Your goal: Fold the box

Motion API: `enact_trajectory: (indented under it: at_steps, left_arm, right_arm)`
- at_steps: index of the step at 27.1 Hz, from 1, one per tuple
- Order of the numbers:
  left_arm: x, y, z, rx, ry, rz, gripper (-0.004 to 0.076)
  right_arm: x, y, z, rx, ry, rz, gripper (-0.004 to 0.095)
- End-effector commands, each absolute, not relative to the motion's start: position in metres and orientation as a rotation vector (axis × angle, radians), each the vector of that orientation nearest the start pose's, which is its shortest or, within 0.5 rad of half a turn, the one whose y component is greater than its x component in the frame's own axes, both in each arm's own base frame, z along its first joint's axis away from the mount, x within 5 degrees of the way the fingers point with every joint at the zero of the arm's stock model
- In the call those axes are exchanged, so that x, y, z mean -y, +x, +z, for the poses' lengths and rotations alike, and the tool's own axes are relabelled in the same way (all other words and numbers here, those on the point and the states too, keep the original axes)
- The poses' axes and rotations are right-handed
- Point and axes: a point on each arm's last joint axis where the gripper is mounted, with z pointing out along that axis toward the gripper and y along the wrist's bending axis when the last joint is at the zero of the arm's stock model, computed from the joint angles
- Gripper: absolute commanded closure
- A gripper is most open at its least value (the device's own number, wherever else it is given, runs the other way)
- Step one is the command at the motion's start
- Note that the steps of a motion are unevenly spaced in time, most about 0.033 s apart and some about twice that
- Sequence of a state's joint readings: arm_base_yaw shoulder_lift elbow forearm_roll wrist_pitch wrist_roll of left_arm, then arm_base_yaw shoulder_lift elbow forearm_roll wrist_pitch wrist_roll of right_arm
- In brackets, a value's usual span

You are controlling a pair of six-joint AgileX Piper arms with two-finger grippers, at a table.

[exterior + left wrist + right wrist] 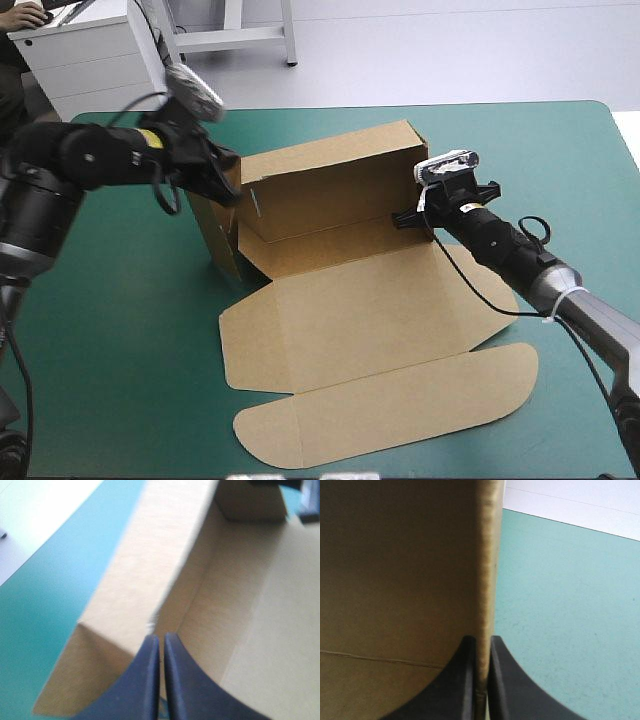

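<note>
Left tool (224, 186): black fingers (148, 680) all but closed, holding nothing.
Box: between the two tools on the teal-green worktop (120, 350); back wall raised, lid lying flat (rounded flap nearest the robot).
Right tool (418, 212): clamped on the upright right end wall, brown board edge between its fingers (512, 687).

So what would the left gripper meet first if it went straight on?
The box itself: the left gripper is shut on nothing, and a raised wall is directly ahead, though depth is unclear.
</note>
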State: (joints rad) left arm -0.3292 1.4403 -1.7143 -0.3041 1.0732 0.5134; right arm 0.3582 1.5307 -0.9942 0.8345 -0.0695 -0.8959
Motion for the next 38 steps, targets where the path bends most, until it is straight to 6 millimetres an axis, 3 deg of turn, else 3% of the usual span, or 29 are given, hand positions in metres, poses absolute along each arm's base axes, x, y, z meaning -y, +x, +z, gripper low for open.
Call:
enact_trajectory:
  at_steps: [1, 4, 5, 10, 12, 17, 23, 27, 35, 38]
  left_arm:
    - [0.040, 0.279, 0.487, -2.070, 0.388, -0.401, 0.0711]
    - [-0.021, 0.286, 0.465, -2.134, 0.050, -0.437, 0.0711]
    - [-0.050, 0.285, 0.451, -2.143, -0.104, -0.467, 0.0711]
    - [-0.101, 0.280, 0.403, -2.103, -0.470, -0.607, 0.0711]
    - [-0.118, 0.276, 0.367, -2.075, -0.664, -0.645, 0.0711]
    - [-0.122, 0.269, 0.302, -2.064, -0.921, -0.651, 0.0714]
    - [-0.119, 0.254, 0.254, -2.092, -1.082, -0.610, 0.0714]
    - [-0.118, 0.252, 0.251, -2.110, -1.043, -0.602, 0.0714]
    - [-0.114, 0.254, 0.253, -2.117, -0.984, -0.651, 0.0714]
    - [-0.112, 0.254, 0.253, -2.127, -0.972, -0.661, 0.0714]
  right_arm:
    - [-0.112, 0.326, 0.310, -1.841, -0.328, 0.124, 0.0927]
    - [-0.112, 0.326, 0.310, -1.841, -0.328, 0.124, 0.0926]
    - [-0.112, 0.326, 0.310, -1.842, -0.329, 0.125, 0.0926]
    - [-0.113, 0.325, 0.309, -1.849, -0.336, 0.132, 0.0927]
    - [-0.114, 0.325, 0.308, -1.860, -0.347, 0.144, 0.0927]
    - [-0.115, 0.324, 0.306, -1.880, -0.350, 0.170, 0.0926]
    - [-0.097, 0.332, 0.322, -1.988, -0.285, 0.347, 0.0916]
    - [-0.082, 0.336, 0.349, -2.057, -0.215, 0.464, 0.0916]
    - [-0.075, 0.324, 0.397, -2.258, -0.181, 0.414, 0.0908]
    - [-0.075, 0.320, 0.405, -2.300, -0.182, 0.420, 0.0908]
